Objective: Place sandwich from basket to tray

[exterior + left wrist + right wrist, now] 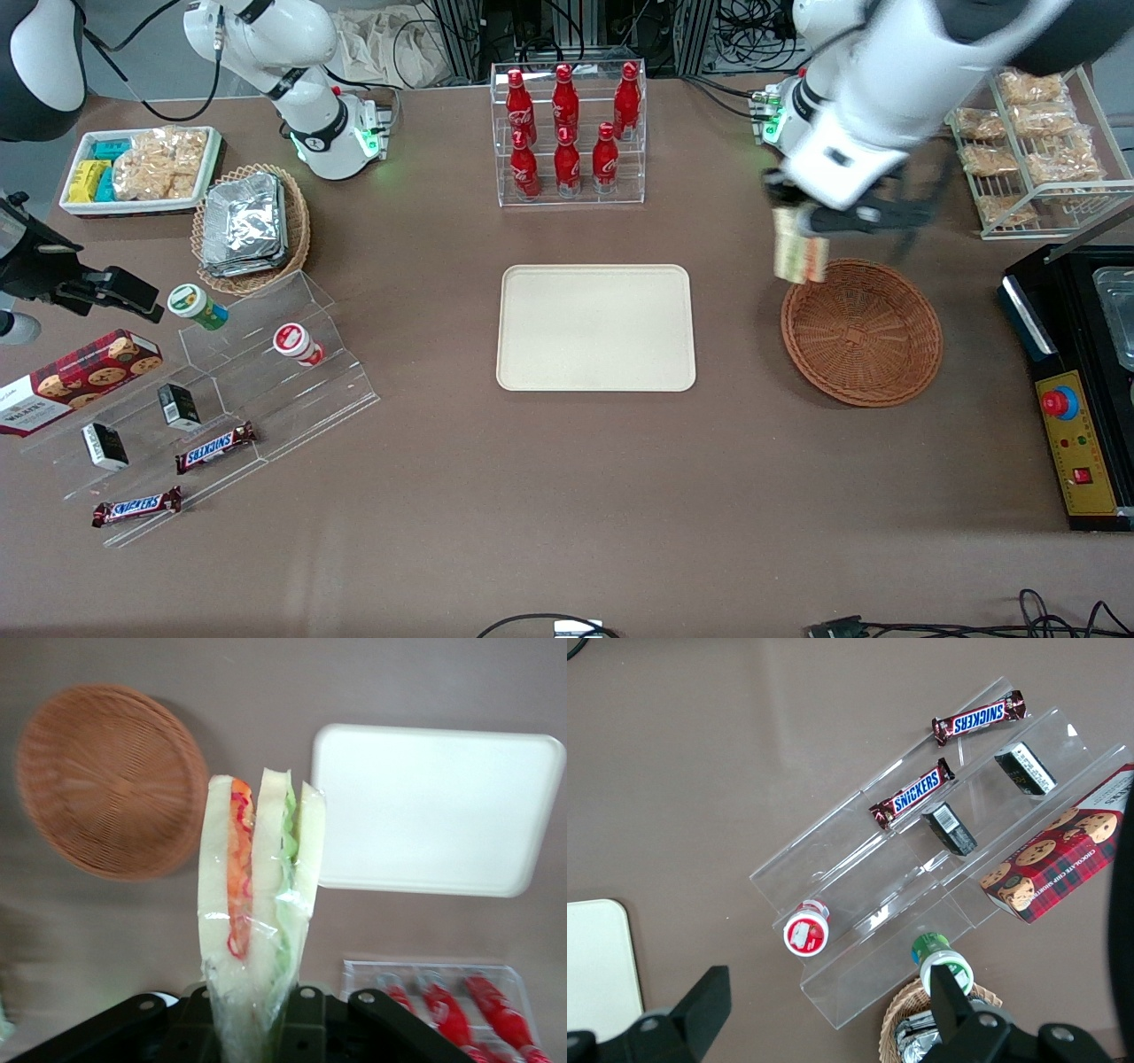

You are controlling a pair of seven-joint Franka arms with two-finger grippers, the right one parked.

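My gripper point(802, 223) is shut on the sandwich point(800, 255), a plastic-wrapped wedge of white bread with green and pink-red filling. It hangs in the air over the rim of the reddish-brown basket point(861, 332), on the side toward the tray. The basket holds nothing. The cream tray point(595, 328) lies bare at the table's middle, toward the parked arm from the basket. In the left wrist view the sandwich point(257, 895) sticks out from the gripper point(252, 1019), with the basket point(111, 780) and the tray point(434, 811) on the table below.
A clear rack of red cola bottles point(567, 133) stands farther from the front camera than the tray. A wire shelf of snack packets point(1032, 133) and a black appliance point(1076, 399) flank the basket at the working arm's end. A tan foil-packet basket point(251, 226) and an acrylic stand point(221, 381) lie toward the parked arm's end.
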